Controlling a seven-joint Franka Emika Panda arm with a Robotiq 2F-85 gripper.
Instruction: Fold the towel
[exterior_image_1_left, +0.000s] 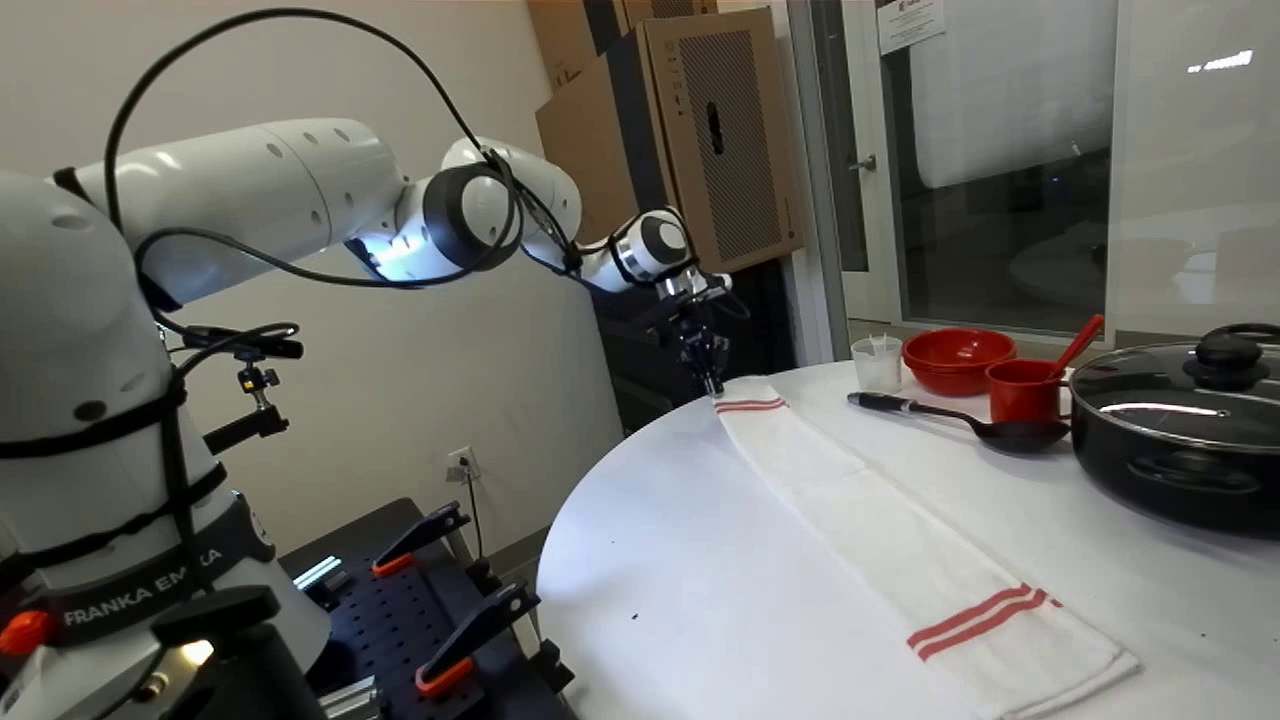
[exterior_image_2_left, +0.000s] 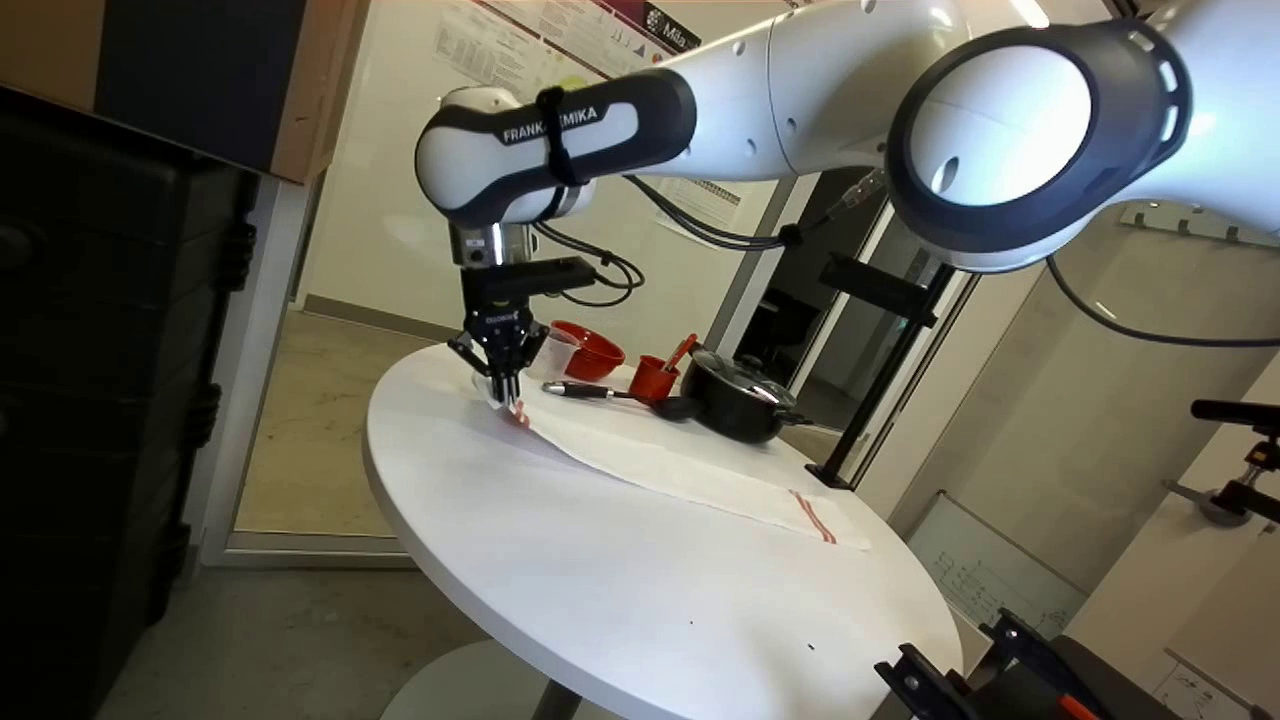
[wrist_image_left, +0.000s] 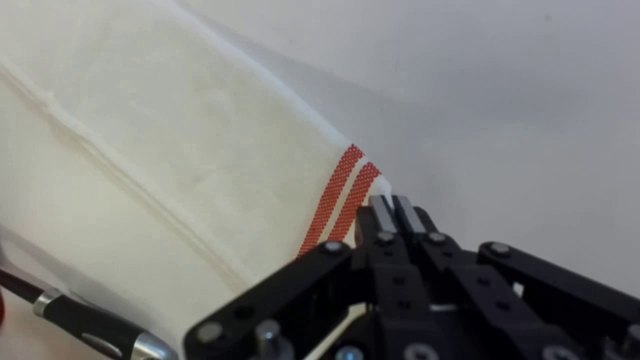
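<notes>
A white towel (exterior_image_1_left: 860, 500) with paired red stripes near both ends lies as a long narrow strip on the round white table (exterior_image_1_left: 680, 560). It also shows in an exterior view (exterior_image_2_left: 660, 470) and in the wrist view (wrist_image_left: 215, 130). My gripper (exterior_image_1_left: 714, 388) points down at the towel's far end, close to the table edge; it also shows in an exterior view (exterior_image_2_left: 506, 398). In the wrist view the gripper (wrist_image_left: 392, 201) is shut on the towel's side edge, just past the red stripes. The pinched edge is slightly raised. The fingers hide part of that end.
A black spoon (exterior_image_1_left: 1015, 436) lies beside the towel; its handle (wrist_image_left: 90, 320) is near the gripper in the wrist view. Beyond stand a clear cup (exterior_image_1_left: 877, 366), red bowls (exterior_image_1_left: 958, 375), a red mug (exterior_image_1_left: 1022, 392) and a lidded black pot (exterior_image_1_left: 1170, 470).
</notes>
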